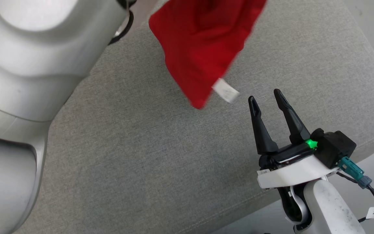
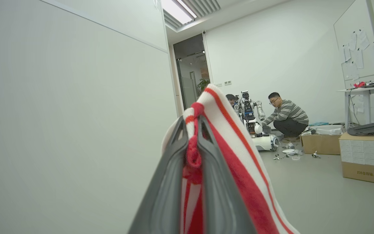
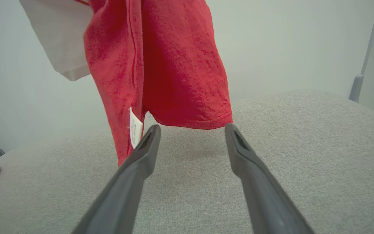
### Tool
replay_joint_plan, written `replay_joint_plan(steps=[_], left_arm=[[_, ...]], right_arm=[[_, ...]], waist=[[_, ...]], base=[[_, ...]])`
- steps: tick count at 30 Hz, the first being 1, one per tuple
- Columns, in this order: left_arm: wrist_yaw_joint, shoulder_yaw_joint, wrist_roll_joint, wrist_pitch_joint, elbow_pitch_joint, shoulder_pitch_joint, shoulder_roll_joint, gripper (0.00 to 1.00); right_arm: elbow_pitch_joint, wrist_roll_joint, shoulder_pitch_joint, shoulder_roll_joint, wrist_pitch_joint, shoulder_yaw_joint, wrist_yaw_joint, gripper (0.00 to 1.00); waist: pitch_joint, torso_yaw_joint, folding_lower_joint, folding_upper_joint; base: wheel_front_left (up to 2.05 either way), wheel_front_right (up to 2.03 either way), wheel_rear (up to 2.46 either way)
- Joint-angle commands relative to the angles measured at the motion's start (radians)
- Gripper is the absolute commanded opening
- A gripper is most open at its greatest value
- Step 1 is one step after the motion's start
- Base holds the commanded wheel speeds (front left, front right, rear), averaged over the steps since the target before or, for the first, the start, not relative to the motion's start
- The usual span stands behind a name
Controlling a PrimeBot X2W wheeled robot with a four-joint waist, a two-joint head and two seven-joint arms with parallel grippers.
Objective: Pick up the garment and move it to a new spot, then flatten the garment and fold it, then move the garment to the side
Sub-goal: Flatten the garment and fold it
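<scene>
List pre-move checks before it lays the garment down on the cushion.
1. Left claw shut on garment: ok.
2. Right claw open, empty: ok.
3. Right claw apart from garment and tag: ok.
4. Hem off the cushion: ok; lowest corner, cannot tell.
5. Garment flat: not ok, hangs bunched.

Robotics lab: second robot (image 2: 250, 117), cardboard boxes (image 2: 367, 159)
</scene>
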Motion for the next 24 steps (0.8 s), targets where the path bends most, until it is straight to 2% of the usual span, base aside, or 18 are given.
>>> replay_joint_plan(steps=[1, 3, 6, 9, 12, 14, 18, 22, 24], left_arm=[[0.002, 0.019, 0.004, -0.031, 0.036, -0.019, -0.005, 0.00], [0.002, 0.039, 0.017, -0.064, 0.070, -0.039, -0.020, 0.00], [0.001, 0.040, 0.009, -0.079, 0.096, 0.039, -0.009, 0.00], [0.003, 0.050, -0.029, -0.084, 0.088, 0.187, 0.048, 0.00], [0.035, 0.078, -0.053, -0.090, 0.064, 0.370, 0.118, 0.00], [0.061, 0.128, -0.085, -0.091, 0.040, 0.519, 0.158, 0.00], [0.105, 0.285, -0.057, -0.091, -0.051, 0.816, 0.225, 0.00], [0.123, 0.446, 0.007, -0.091, -0.128, 1.073, 0.216, 0.00], [0.122, 0.524, 0.035, -0.091, -0.156, 1.181, 0.188, 0.00]], right_arm=[[-0.003, 0.004, -0.007, 0.000, 0.000, -0.002, 0.000, 1.00], [-0.006, -0.001, -0.005, 0.000, 0.000, -0.009, 0.000, 1.00], [-0.007, -0.014, 0.008, 0.000, 0.000, -0.027, 0.000, 1.00], [-0.003, -0.032, 0.027, 0.000, 0.000, -0.054, 0.000, 1.00], [0.002, -0.060, 0.052, 0.000, 0.000, -0.084, 0.000, 1.00], [0.006, -0.084, 0.069, -0.001, 0.000, -0.104, 0.000, 1.00], [0.009, -0.116, 0.096, -0.001, 0.000, -0.141, 0.000, 1.00], [0.007, -0.143, 0.110, -0.001, 0.000, -0.167, 0.000, 1.00], [0.008, -0.153, 0.115, -0.001, 0.000, -0.175, 0.000, 1.00]], waist=[[0.000, -0.008, -0.0001, -0.0001], [-0.001, 0.006, -0.0001, -0.0001], [-0.011, 0.036, -0.0001, -0.0001], [-0.028, 0.074, -0.0001, -0.0001], [-0.047, 0.116, -0.0001, -0.0001], [-0.059, 0.143, -0.0001, -0.0001], [-0.078, 0.185, -0.0001, -0.0001], [-0.094, 0.222, -0.0001, -0.0001], [-0.100, 0.236, -0.0001, -0.0001]], base=[[0.00, 0.00, 0.00], [0.00, 0.00, 0.00], [0.00, 0.00, 0.00], [0.00, 0.00, 0.00], [0.00, 0.00, 0.00], [0.00, 0.00, 0.00], [0.00, 0.00, 0.00], [0.00, 0.00, 0.00], [0.00, 0.00, 0.00]])
